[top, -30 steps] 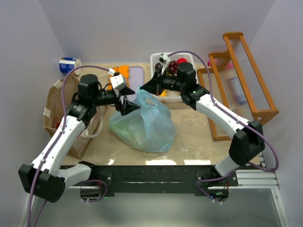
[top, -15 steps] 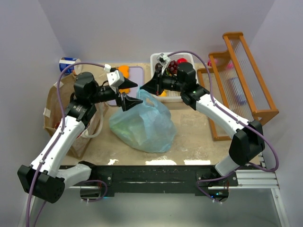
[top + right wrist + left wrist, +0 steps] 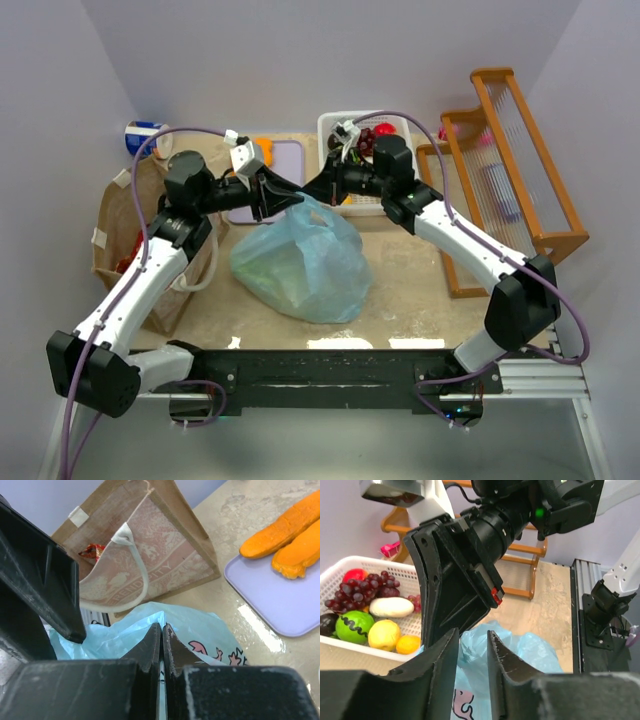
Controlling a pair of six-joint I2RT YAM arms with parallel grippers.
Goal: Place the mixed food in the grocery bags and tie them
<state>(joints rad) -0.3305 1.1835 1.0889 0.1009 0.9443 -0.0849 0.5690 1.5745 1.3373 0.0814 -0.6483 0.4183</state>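
Over blue bag point(image 3: 300, 270) | right tool point(image 3: 161, 632) pinching top | left tool point(image 3: 471, 642) beside

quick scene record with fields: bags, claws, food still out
light-blue plastic bag: middle of table, bulging, top drawn up
right claw: shut, seemingly pinching the bag's top
left claw: jaws narrowly apart at the bag's top, grip unclear
brown paper bag: left of the plastic bag
white basket: holds grapes, green, yellow and orange toy fruit

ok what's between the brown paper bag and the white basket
The lilac board carrying orange slabs. This shows in the top view, where the left arm hides part of it.
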